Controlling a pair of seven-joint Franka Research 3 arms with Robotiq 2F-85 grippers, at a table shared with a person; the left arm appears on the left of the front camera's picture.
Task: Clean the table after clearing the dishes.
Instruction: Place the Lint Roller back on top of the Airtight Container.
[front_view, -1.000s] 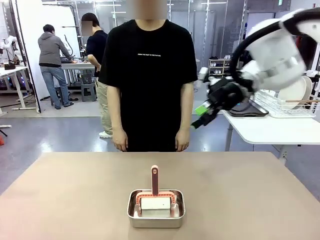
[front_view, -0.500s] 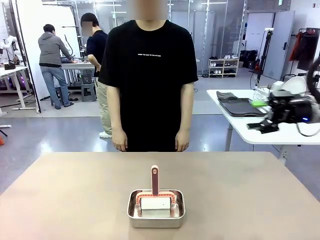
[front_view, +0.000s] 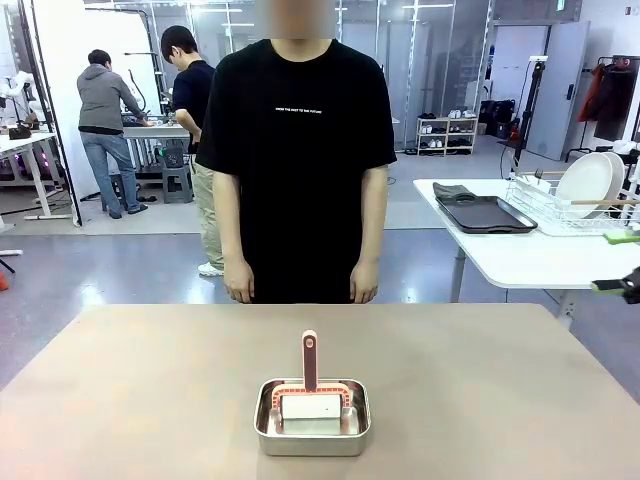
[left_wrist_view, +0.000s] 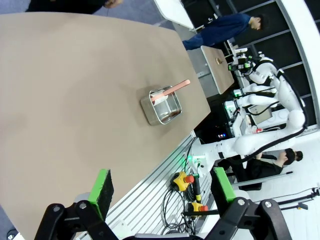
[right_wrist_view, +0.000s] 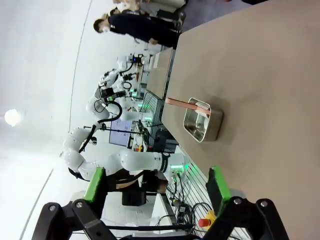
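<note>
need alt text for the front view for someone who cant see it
A small steel pan holding a pink-framed roller, its handle upright, sits near the front middle of a tan table. A person in a black t-shirt stands at the far edge, arms at their sides. Behind on the right, a white side table carries a dark tray and white plates in a wire rack.

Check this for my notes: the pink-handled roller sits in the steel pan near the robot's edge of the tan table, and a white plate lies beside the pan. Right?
Not quite. No plate lies beside the steel pan; the white plate stands in the wire rack on the side table, as the front view shows. The roller does sit in the pan on the tan table.
</note>
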